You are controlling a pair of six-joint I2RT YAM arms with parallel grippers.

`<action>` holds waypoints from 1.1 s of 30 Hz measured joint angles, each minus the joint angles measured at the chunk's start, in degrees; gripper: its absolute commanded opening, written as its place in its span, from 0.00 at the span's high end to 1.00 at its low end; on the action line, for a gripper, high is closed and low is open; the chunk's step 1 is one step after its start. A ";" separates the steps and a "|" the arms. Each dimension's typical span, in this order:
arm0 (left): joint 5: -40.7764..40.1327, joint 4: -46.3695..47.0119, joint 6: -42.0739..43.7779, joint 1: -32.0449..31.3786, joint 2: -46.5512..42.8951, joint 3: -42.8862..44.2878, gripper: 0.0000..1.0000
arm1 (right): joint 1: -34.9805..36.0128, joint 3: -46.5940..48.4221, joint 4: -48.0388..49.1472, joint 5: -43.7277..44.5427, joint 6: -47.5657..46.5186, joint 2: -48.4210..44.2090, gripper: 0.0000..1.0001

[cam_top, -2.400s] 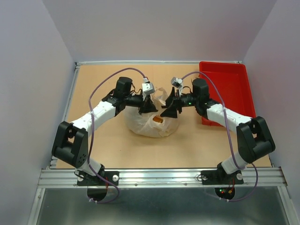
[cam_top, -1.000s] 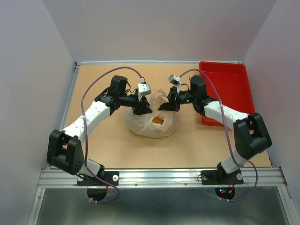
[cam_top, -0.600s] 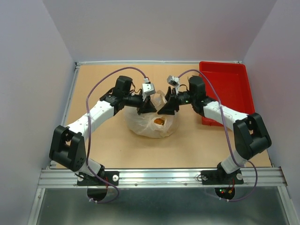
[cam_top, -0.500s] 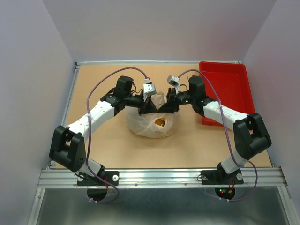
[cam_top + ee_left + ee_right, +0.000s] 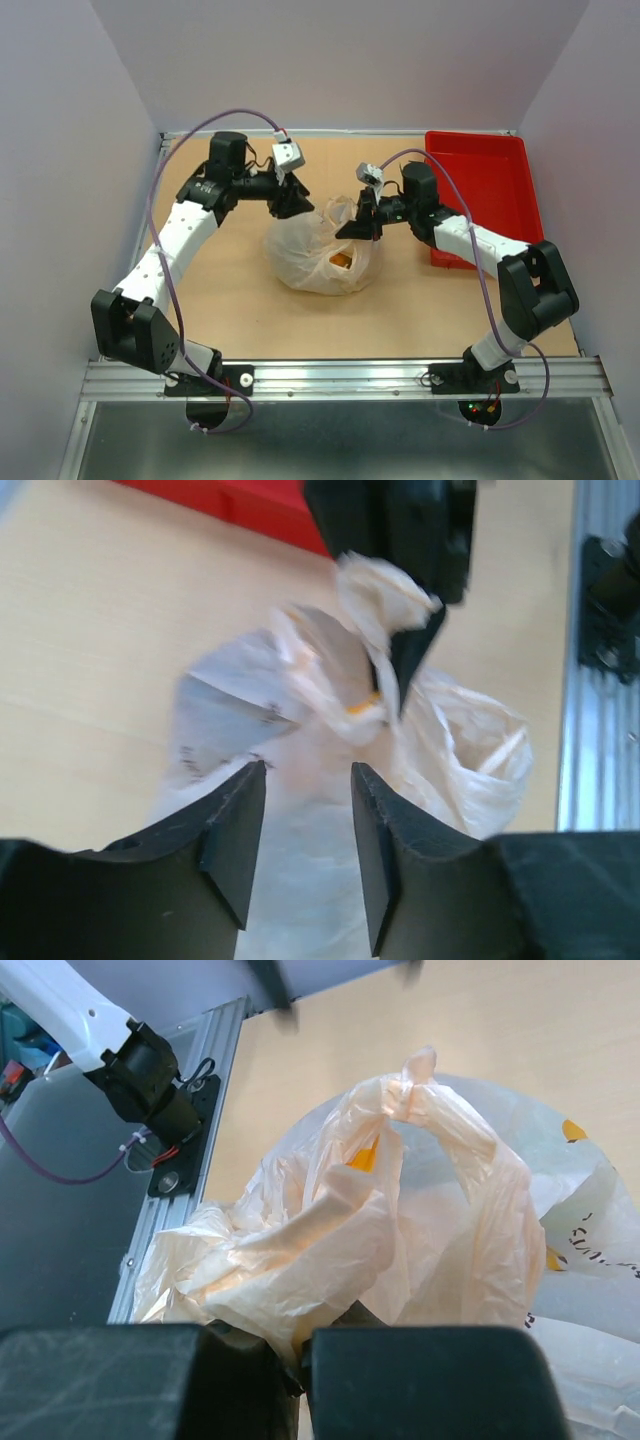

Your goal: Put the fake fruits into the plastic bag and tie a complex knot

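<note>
The plastic bag (image 5: 318,262) sits mid-table, whitish and crinkled, with an orange-yellow fake fruit (image 5: 341,261) showing through its side; the other fruits are hidden. My right gripper (image 5: 354,229) is shut on a gathered fold of the bag (image 5: 300,1290) at its top right. The bag's handles rise to a small twisted bunch (image 5: 408,1095); I cannot tell whether it is a tied knot. My left gripper (image 5: 291,204) hangs open just beyond the bag's upper left, off the plastic. Its fingers (image 5: 238,825) frame the bag (image 5: 300,880) below them, holding nothing.
A red tray (image 5: 485,185) stands at the back right, close behind the right arm. A metal rail (image 5: 340,378) runs along the near edge with both arm bases. Grey walls enclose the table on three sides.
The left gripper has opened, let go of the bag top and drawn back up and to the left. The right gripper stays at the bag, shut on its plastic.
</note>
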 measured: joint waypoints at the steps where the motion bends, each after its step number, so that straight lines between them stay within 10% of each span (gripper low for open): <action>1: -0.39 -0.52 0.07 0.81 -0.02 2.03 0.43 | 0.00 0.00 -0.20 -0.09 -0.50 0.00 1.00; 6: 0.26 -5.40 9.22 1.46 0.44 14.05 0.33 | 0.07 0.02 -0.59 -1.22 -2.97 0.00 1.00; 10: 2.36 -15.50 25.14 1.01 3.78 20.44 0.01 | 0.63 0.44 -1.36 -2.25 -6.03 0.00 1.00; 33: 3.54 -41.83 64.96 -5.53 15.54 28.22 0.04 | 3.72 3.39 -8.20 -3.26 -16.87 0.26 0.99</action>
